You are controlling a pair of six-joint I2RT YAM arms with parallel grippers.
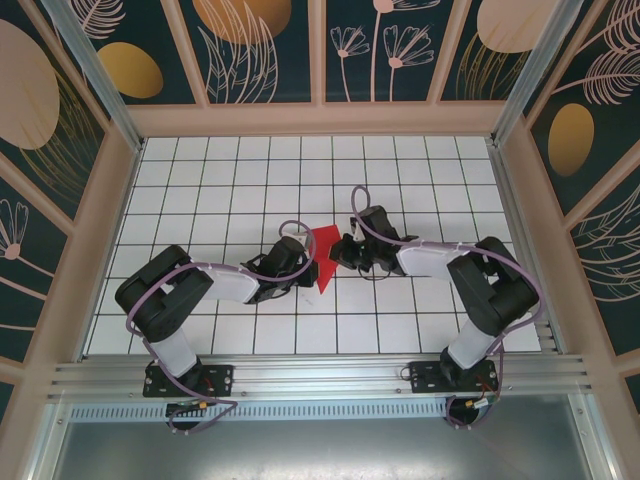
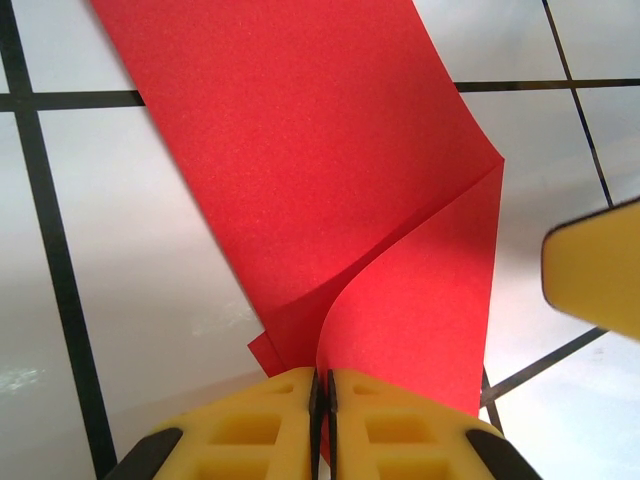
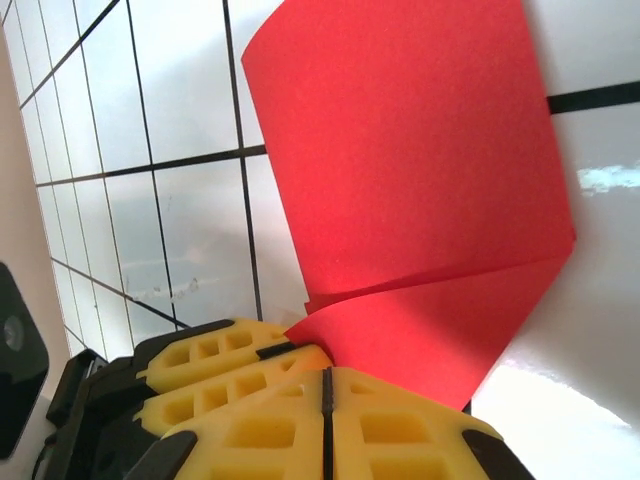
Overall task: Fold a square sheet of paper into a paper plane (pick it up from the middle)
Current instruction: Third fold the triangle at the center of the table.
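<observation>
Top external, left end effector pinching red paper (image 1: 326, 256), right end effector empty

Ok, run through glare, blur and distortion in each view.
Top external: even light, sharp, walls splay outward with the wide lens. Left wrist: red paper crisp, faint sheen on the table. Right wrist: bright white glare on the tiles, lower right.

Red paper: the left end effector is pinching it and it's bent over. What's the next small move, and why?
Probably ease the right end effector down so the bend presses flat against the table. The paper is doubled over in a soft curve, not a crease, and only the left end effector is shut on it, so the right end effector is free to press.
</observation>
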